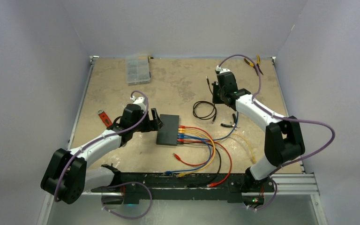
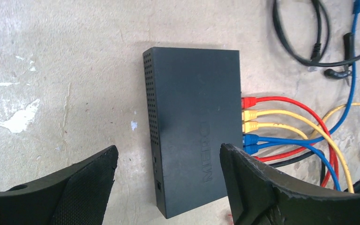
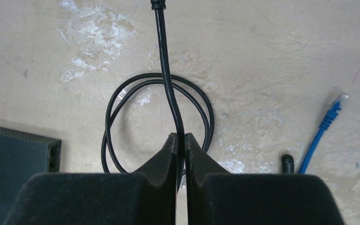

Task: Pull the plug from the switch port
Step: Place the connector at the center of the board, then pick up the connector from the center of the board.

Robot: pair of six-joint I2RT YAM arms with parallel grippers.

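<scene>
While the left fingers (image 2: pixel 82 180) stand wide apart with nothing between their pads, the switch (image 1: pixel 168 129) lies flat in the middle of the worktop (image 1: pixel 178 79), just to their right. From the left wrist, its near end shows in the gap between the two fingers. Whether either finger touches it cannot be told.

Along the switch's right edge sits a row of plugs: a red plug (image 2: pixel 248 102) farthest, then two yellow plugs (image 2: pixel 249 121), then two blue plugs (image 2: pixel 250 144) nearest. Their cables (image 1: pixel 206 150) loop across the worktop toward the near edge.

Farther and to the right, well apart from the switch, the right fingers (image 3: pixel 154 164) are pressed together on a black cable (image 3: pixel 166 70). The cable runs from between their tips up out of the right wrist view. Below it, the rest of the same black cable lies in a coil (image 1: pixel 204 111) on the worktop. A loose blue cable end (image 3: pixel 328 117) lies to the coil's right, plugged into nothing.

A clear compartment box (image 1: pixel 137 69) sits at the far edge, and a red-handled tool (image 1: pixel 104 117) lies left of the left arm.
</scene>
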